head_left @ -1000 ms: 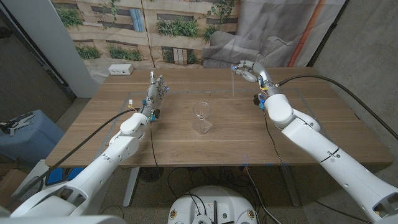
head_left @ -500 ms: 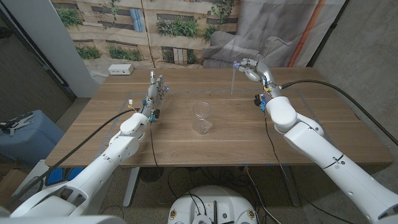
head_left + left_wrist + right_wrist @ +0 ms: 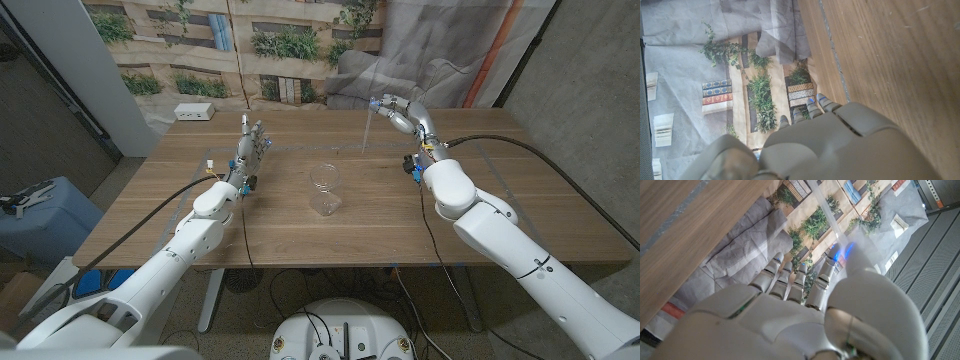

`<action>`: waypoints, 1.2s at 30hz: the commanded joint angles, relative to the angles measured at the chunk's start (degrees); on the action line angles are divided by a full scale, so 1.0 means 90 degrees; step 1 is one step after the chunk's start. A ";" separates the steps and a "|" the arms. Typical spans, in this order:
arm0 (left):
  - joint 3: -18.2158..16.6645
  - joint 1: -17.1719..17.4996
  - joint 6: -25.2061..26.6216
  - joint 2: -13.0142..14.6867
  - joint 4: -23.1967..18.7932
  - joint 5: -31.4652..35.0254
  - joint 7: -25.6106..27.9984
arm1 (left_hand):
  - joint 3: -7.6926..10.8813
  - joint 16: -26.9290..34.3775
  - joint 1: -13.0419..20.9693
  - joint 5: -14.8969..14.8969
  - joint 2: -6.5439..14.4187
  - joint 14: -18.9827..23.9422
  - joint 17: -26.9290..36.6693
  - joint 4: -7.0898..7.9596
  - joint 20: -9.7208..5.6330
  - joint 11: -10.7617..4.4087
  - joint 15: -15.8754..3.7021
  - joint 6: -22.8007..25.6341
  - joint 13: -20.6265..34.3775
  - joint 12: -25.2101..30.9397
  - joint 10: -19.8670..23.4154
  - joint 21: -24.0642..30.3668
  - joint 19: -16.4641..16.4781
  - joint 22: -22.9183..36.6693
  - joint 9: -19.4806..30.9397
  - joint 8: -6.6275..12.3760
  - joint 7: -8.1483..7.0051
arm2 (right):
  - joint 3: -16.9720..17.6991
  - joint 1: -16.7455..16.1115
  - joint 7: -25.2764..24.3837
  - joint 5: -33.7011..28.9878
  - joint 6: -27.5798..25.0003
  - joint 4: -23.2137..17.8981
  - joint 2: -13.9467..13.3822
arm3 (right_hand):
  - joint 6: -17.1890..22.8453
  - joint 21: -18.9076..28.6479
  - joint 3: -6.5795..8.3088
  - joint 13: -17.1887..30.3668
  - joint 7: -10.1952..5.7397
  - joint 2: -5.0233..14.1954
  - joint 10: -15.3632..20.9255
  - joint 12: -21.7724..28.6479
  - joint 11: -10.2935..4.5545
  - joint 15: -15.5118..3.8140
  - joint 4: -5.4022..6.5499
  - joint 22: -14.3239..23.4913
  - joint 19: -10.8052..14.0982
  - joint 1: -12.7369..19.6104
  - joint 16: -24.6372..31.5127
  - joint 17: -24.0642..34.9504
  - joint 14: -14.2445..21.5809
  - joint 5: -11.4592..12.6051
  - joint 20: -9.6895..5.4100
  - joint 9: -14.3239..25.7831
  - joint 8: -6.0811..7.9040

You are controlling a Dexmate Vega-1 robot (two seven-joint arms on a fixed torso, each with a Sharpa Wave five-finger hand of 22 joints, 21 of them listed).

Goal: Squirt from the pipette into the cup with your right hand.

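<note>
A clear glass cup (image 3: pixel 324 190) stands near the middle of the wooden table (image 3: pixel 500 215). My right hand (image 3: pixel 396 111) is raised over the table's far right part and grips a clear thin pipette (image 3: pixel 368 131), whose tip points down, behind and to the right of the cup. In the right wrist view the pipette's pale stem (image 3: pixel 829 216) runs out past the fingers (image 3: pixel 790 277) of my right hand (image 3: pixel 805 315). My left hand (image 3: pixel 252 150) stands on its edge left of the cup, fingers straight, holding nothing. The left wrist view has my left hand (image 3: pixel 830 142) beside bare wood (image 3: pixel 890 60).
A white box (image 3: pixel 193 111) sits at the table's far left corner. A printed backdrop with plants (image 3: pixel 280 45) hangs behind the table. Cables run along both arms. Bare wood lies between the cup and the pipette.
My right hand has shifted a little to the left with the pipette, nearer the cup's side. The cup and my left hand have not moved.
</note>
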 commanded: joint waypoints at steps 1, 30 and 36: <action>0.0000 0.0000 -0.0002 -0.0001 0.0001 0.0001 0.0001 | -0.0041 0.0036 0.0008 0.0031 0.0271 -0.0057 0.0010 0.0005 -0.0579 -0.0017 -0.0732 -0.0041 0.0034 0.0026 -0.0038 0.0034 -0.0046 0.0015 0.0014 0.0037 -0.0036 | -0.0199 -0.0055 -0.0041 -0.0024 0.0378 0.0009 0.0115 | -0.0003 -0.0013 -0.0042 0.0015 0.0005 0.0012 0.0057 0.0011 0.0008 -0.0334 -0.0007 0.0022 0.0019 0.0057 0.0012 0.0017 0.0047 -0.0015 -0.0024 0.0017 0.0003; 0.0004 0.0004 -0.0005 -0.0005 -0.0003 0.0005 0.0007 | -0.0041 0.0038 0.0008 0.0031 0.0271 -0.0053 0.0010 0.0005 -0.0583 -0.0023 -0.0730 -0.0044 0.0035 0.0031 -0.0026 0.0038 -0.0037 0.0015 0.0014 0.0036 -0.0036 | -0.0765 -0.0166 -0.0504 -0.0793 0.0636 0.0101 0.0671 | 0.0019 -0.0015 -0.0093 0.0018 0.0020 0.0022 0.0056 -0.0006 -0.0001 -0.0336 -0.0013 0.0023 0.0040 0.0095 0.0020 0.0040 0.0043 -0.0005 -0.0047 0.0017 -0.0011; 0.0003 0.0005 -0.0004 -0.0004 -0.0004 0.0004 0.0006 | -0.0040 0.0035 0.0008 0.0031 0.0272 -0.0060 0.0009 0.0005 -0.0579 -0.0009 -0.0726 -0.0046 0.0034 0.0026 -0.0038 0.0034 -0.0047 0.0015 0.0014 0.0035 -0.0036 | -0.0897 -0.0147 -0.0632 -0.0970 0.0696 0.0215 0.0851 | 0.0019 -0.0016 -0.0106 0.0018 0.0022 0.0026 0.0049 -0.0012 0.0014 -0.0329 -0.0011 0.0023 0.0041 0.0100 0.0025 0.0045 0.0050 -0.0003 -0.0045 0.0017 -0.0017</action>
